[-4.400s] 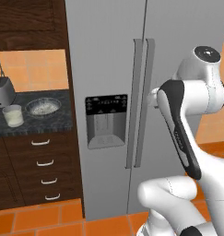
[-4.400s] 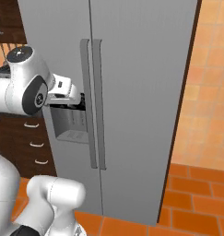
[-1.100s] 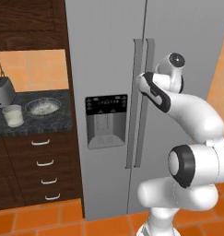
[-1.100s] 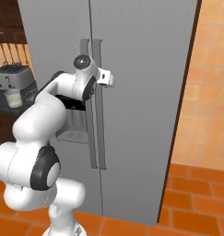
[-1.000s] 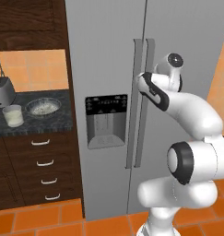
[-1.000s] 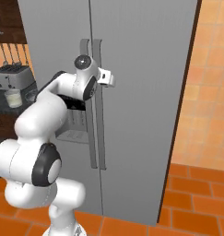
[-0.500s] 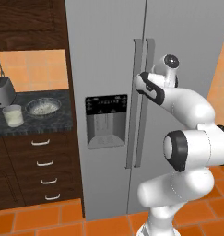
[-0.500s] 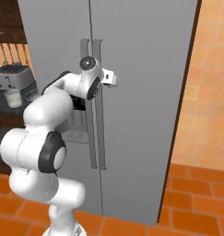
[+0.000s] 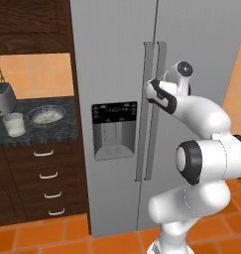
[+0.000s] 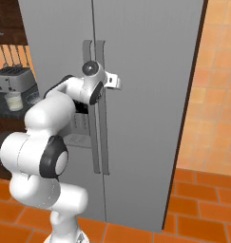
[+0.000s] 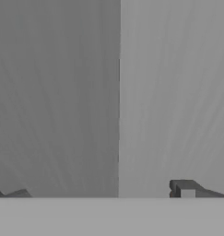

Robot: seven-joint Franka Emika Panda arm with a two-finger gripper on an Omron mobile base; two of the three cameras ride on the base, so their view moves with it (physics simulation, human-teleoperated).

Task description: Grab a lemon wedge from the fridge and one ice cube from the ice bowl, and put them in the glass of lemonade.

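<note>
Fridge (image 9: pixel 112 74) filled the middle of both base views, both doors shut, so the lemon wedge was presumably inside and unseen. Arm reached up and forward to the door handles (image 9: pixel 150 99), most likely because the door had to come open before anything else in the task. Tool (image 10: pixel 116 81) sat at the upper part of the handles, right against the fridge front; the hand view showed the two fingertips (image 11: pixel 187 190) spread wide at the bottom corners, with flat grey door and the vertical seam between them, so it was released, grasping nothing. Whether a finger had got behind a handle could not be told.

Worktop (image 9: pixel 28 130) sat to the left of the fridge, dark stone over drawers. Ice bowl (image 9: pixel 43 114) stood on it, with the glass (image 9: pixel 14 124) just beside it on the left, both well apart from the arm. Toaster (image 9: pixel 3 98) stood behind the glass.

Nothing stood between tool and handles. The closed door was the one obstacle to the wedge. Likely risk: the door swinging into the arm's own elbow, which hung close in front.
</note>
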